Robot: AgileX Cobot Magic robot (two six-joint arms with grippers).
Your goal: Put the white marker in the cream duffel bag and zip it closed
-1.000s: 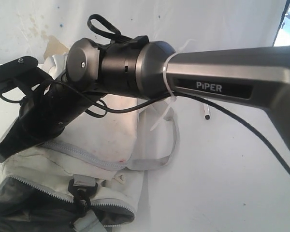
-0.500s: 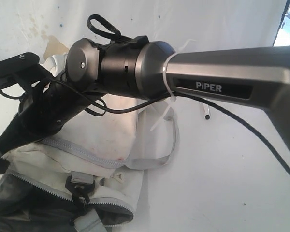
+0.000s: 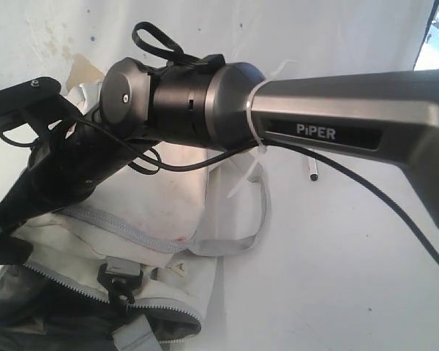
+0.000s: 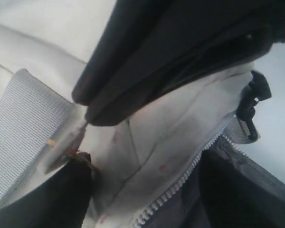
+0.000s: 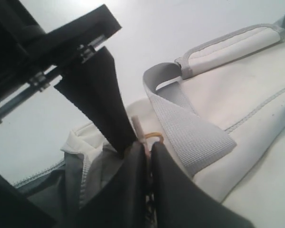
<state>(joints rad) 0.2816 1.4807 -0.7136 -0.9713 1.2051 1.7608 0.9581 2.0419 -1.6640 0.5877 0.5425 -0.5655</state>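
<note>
Cream duffel bag (image 3: 168, 212) gapes lower left, white marker (image 3: 312, 173) out on the desk (image 3: 351, 278) right of centre; my right gripper (image 5: 147, 148) clamped on its tab (image 5: 138, 125), left gripper (image 4: 81, 138) apart, I'd hold the mouth taut.

You have one word to read: "PiPER", in white letters on the side of the grey arm (image 3: 351, 95).

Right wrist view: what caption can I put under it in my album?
Shut right gripper at the cream duffel bag's edge, beside a grey strap.
</note>
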